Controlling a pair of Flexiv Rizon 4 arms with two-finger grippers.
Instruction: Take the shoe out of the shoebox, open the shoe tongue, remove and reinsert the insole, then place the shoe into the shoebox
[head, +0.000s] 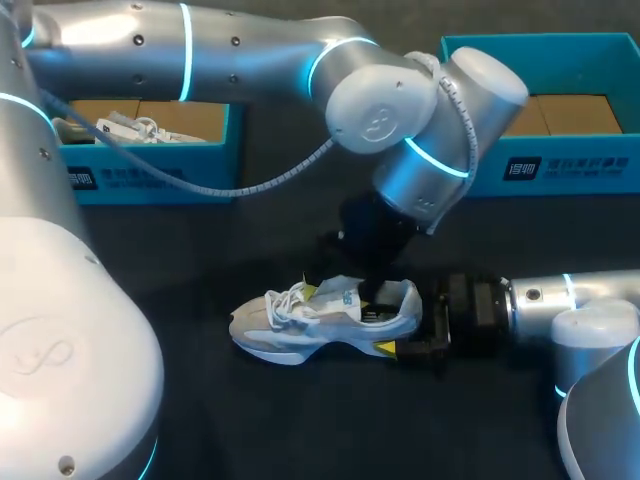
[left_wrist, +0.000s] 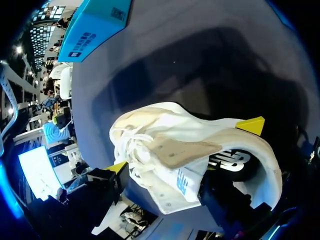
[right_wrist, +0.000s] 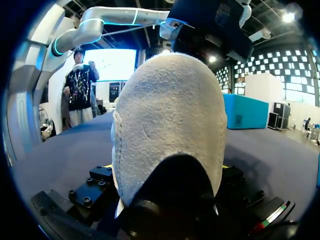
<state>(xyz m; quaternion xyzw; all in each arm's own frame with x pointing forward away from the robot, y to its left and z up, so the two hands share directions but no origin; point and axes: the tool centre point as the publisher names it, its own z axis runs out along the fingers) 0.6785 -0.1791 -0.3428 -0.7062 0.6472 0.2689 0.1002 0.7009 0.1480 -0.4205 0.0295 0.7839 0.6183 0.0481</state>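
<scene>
so the right fingers (head: 386, 348) were clamped on the heel end of the shoe (head: 300, 322), one along the near side of the sole and the other round the far side. in the right wrist view the fuzzy heel sat square between them and filled most of what's ahead

the left fingers (left_wrist: 118, 167) were down over the middle of the shoe, at the opening just behind the laces (left_wrist: 127, 145). clenched or released, honestly couldn't tell, the shoe's upper hid too much

the shoe itself was white and upright on its sole on the dark bench (head: 300, 430), not in either box. its toe pointed to my left and its heel toward the right arm (head: 590, 300), which came in low from the right. the left arm (head: 250, 50) came in from the far left corner and reached past the middle to get above the shoe

further back, well apart from the shoe, sat two blue boxes. the right shoebox (head: 575, 165) was at the far right, and the left shoebox (head: 150, 170) at the far left had another white shoe (head: 130, 127) lying in it
</scene>
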